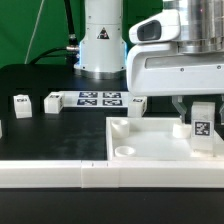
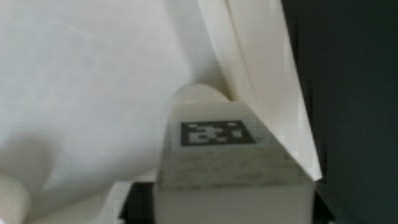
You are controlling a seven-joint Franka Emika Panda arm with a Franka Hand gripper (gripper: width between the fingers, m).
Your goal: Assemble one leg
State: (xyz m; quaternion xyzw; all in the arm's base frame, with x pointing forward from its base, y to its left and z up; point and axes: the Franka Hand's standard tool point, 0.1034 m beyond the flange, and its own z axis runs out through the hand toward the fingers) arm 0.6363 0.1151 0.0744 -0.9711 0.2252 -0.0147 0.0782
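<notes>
My gripper (image 1: 201,118) is shut on a leg (image 1: 202,128), a chunky white post with a black-and-white tag on its face. It holds the leg upright over the corner of the large white square panel (image 1: 150,143) at the exterior view's right. In the wrist view the leg (image 2: 222,150) fills the space between my dark fingers (image 2: 143,200), its tagged face showing and its far end pointing at the panel (image 2: 89,90). I cannot tell whether the leg's end touches the panel. Two more legs (image 1: 21,104) (image 1: 52,101) lie on the table at the exterior view's left.
The marker board (image 1: 98,99) lies on the black table behind the panel. Another small white part (image 1: 136,102) sits just beside it. A white rail (image 1: 60,172) runs along the front edge. The arm's base (image 1: 102,40) stands at the back.
</notes>
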